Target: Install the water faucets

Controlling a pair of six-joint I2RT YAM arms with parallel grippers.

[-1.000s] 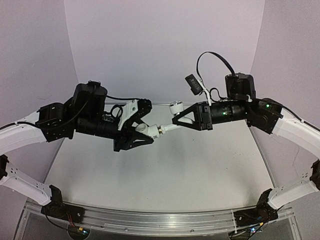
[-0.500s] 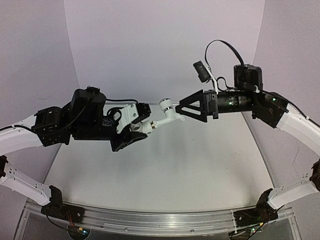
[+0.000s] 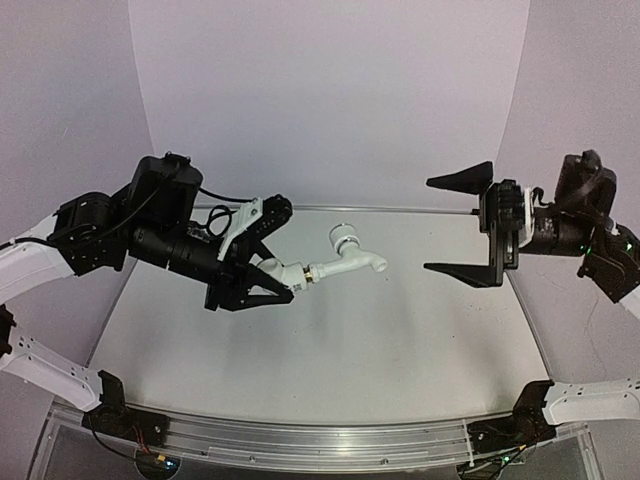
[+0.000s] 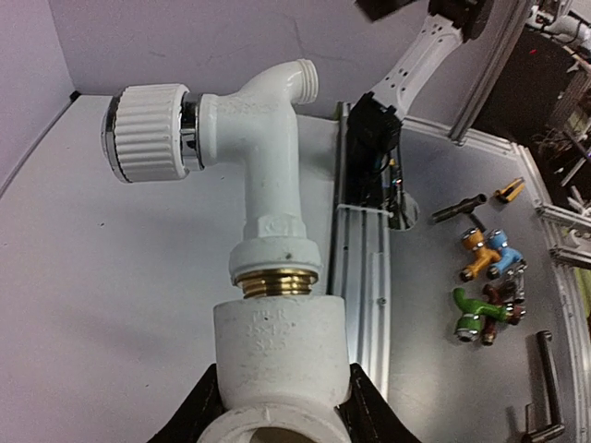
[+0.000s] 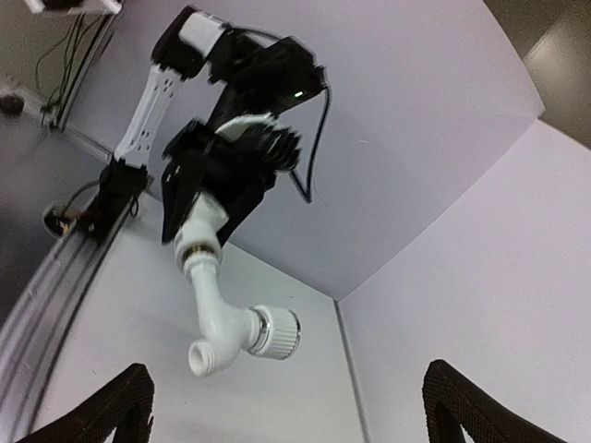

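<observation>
My left gripper (image 3: 268, 283) is shut on a short white cylindrical fitting (image 4: 277, 355), holding it above the table. A white water faucet (image 3: 343, 258) sticks out of that fitting toward the right, its brass thread (image 4: 275, 280) partly showing at the joint. In the left wrist view its ribbed round knob (image 4: 148, 132) points left and its bent spout (image 4: 297, 81) points right. My right gripper (image 3: 478, 225) hangs wide open to the right of the faucet, well apart from it. In the right wrist view the faucet (image 5: 226, 328) hangs between my spread fingers with nothing touching them.
Beyond the table's aluminium rail (image 4: 362, 277), on a side surface, lie several coloured faucets: orange (image 4: 475, 254), blue (image 4: 504, 254), green (image 4: 476, 312). A dark handle (image 4: 548, 383) lies near them. Purple walls enclose the table (image 3: 330, 370) at the back and sides.
My right gripper has let go of the faucet, opened wide and drawn back to the right. My left arm has shifted slightly left and lower, carrying the fitting with the faucet in it.
</observation>
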